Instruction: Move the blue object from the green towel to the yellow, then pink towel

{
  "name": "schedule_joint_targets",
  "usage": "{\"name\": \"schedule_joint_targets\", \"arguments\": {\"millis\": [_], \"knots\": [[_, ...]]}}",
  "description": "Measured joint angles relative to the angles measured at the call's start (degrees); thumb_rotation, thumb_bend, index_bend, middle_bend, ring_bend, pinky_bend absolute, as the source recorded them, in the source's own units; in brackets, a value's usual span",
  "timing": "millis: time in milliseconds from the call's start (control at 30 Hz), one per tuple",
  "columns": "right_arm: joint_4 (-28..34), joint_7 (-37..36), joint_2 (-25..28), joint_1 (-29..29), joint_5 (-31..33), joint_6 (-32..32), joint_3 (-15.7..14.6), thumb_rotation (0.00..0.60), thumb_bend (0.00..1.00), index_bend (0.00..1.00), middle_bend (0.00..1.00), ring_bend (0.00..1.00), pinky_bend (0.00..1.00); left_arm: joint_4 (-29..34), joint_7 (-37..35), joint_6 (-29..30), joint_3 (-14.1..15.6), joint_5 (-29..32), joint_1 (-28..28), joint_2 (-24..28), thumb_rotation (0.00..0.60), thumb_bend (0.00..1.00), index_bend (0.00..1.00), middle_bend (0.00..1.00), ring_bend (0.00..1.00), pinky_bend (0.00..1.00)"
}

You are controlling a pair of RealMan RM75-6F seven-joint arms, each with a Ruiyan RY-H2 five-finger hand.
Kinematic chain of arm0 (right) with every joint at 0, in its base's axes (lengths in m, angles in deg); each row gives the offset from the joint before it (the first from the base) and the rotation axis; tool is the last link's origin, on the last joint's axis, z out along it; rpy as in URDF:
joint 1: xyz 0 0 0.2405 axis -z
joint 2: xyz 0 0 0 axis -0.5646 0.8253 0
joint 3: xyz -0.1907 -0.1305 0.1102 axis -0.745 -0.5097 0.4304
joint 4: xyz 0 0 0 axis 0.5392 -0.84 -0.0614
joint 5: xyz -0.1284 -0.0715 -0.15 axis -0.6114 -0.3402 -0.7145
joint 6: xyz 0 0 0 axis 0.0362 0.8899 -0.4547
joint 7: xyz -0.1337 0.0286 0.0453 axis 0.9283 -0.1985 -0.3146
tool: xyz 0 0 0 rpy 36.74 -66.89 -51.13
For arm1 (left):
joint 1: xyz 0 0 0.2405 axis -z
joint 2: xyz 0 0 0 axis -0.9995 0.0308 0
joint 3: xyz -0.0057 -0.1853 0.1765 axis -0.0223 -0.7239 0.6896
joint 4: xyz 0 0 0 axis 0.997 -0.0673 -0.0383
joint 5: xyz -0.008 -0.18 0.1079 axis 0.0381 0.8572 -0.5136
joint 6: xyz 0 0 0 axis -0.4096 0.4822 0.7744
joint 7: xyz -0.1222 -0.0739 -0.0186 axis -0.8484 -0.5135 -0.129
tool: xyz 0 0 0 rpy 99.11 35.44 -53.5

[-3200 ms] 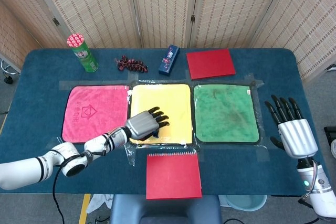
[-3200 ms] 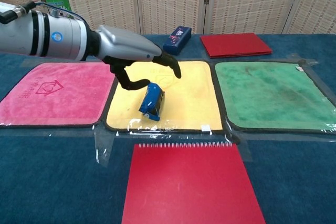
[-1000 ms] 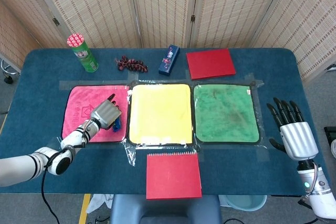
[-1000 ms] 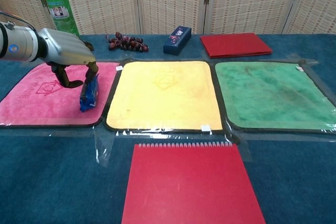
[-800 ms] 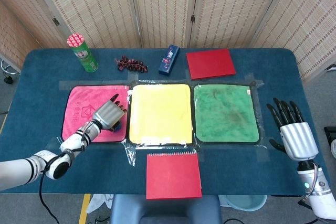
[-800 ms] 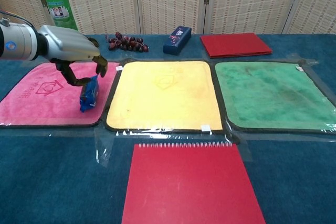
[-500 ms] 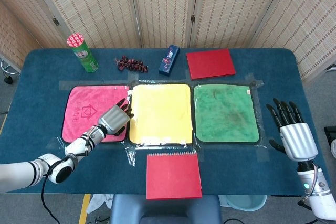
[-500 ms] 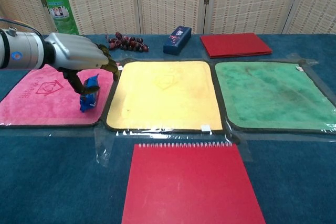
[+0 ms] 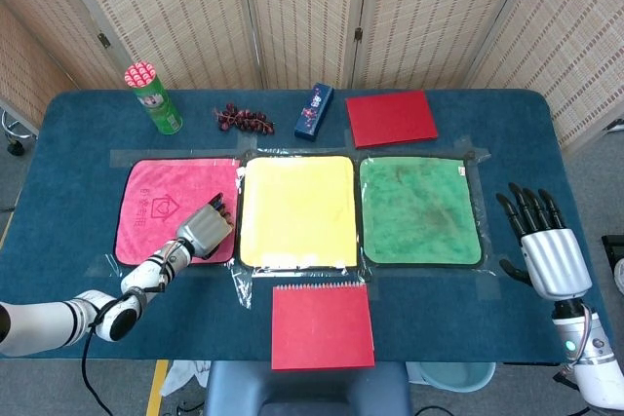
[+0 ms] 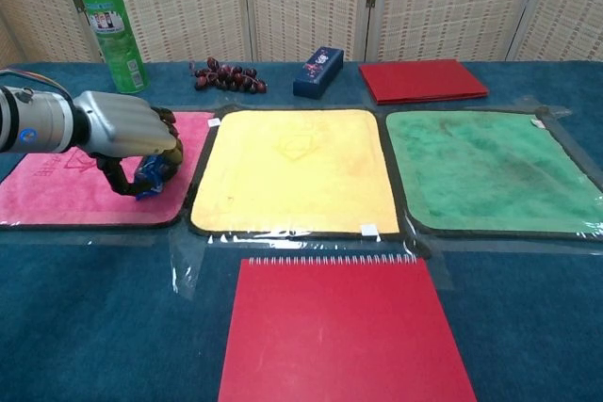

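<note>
Blue object sits on the pink towel, at the cloth's 4 o'clock corner beside the yellow towel, with the left hand lying over it, fingers curled around it. Whether they grip or merely cage it cannot be told. The final leg looks all but complete; the next move calls for letting go and lifting clear. From the head camera the object is hidden under the hand. The right hand hangs spread, holding nothing, at 3 o'clock, well apart from the green towel.
</note>
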Motion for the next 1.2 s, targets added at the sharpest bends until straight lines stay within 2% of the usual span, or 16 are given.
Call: {"name": "schedule_joint_targets", "arguments": {"millis": [267, 467, 600, 800, 867, 933, 1000, 1200], "knots": [[-0.36, -0.43, -0.27, 0.16, -0.16, 0.02, -0.04, 0.6, 0.13, 0.0, 0.0, 0.0, 0.0, -2.15, 1.23, 1.48, 0.84, 2.73, -1.2, 1.04, 0.413, 0.58, 0.4, 0.28, 0.18, 0.0], [-0.45, -0.65, -0.06, 0.39, -0.24, 0.48, 0.14, 0.6, 0.13, 0.0, 0.0, 0.0, 0.0, -1.89, -0.87, 2.51, -0.06, 3.8, -2.5, 2.52, 0.41, 0.58, 0.38, 0.28, 0.18, 0.0], [-0.13, -0.69, 0.65, 0.65, -0.09, 0.84, 0.34, 0.6, 0.13, 0.0, 0.0, 0.0, 0.0, -0.31, -5.52, 4.6, -2.25, 2.92, -4.1, 4.04, 0.412, 0.58, 0.29, 0.27, 0.16, 0.0], [1.13, -1.59, 3.08, 1.44, 0.72, 1.24, 0.57, 0.6, 0.13, 0.0, 0.0, 0.0, 0.0, 5.03, -18.92, 9.64, -7.49, 0.8, -8.96, 8.89, 0.411, 0.58, 0.18, 0.18, 0.1, 0.0], [1.59, -2.35, 4.04, 1.72, 1.02, 1.17, 0.54, 0.6, 0.13, 0.0, 0.0, 0.0, 0.0, 7.26, -23.06, 12.09, -8.91, -0.05, -11.22, 10.77, 0.446, 0.58, 0.17, 0.17, 0.09, 0.0], [1.89, -3.43, 4.82, 2.09, 1.28, 1.21, 0.5, 0.6, 0.13, 0.0, 0.0, 0.0, 0.0, 9.75, -26.6, 15.62, -10.14, -1.0, -14.14, 12.78, 0.529, 0.58, 0.17, 0.17, 0.09, 0.0], [1.68, -4.56, 5.03, 2.55, 1.27, 1.55, 0.37, 0.6, 0.13, 0.0, 0.0, 0.0, 0.0, 11.8, -28.43, 18.92, -10.88, -1.61, -16.77, 14.27, 0.566, 0.58, 0.17, 0.16, 0.08, 0.0], [1.34, -8.68, 6.27, 3.48, 1.35, 1.1, -0.51, 0.6, 0.13, 0.0, 0.0, 0.0, 0.0, 18.37, -33.83, 29.17, -11.84, -3.33, -26.5, 18.43, 0.578, 0.58, 0.19, 0.16, 0.08, 0.0]]}}
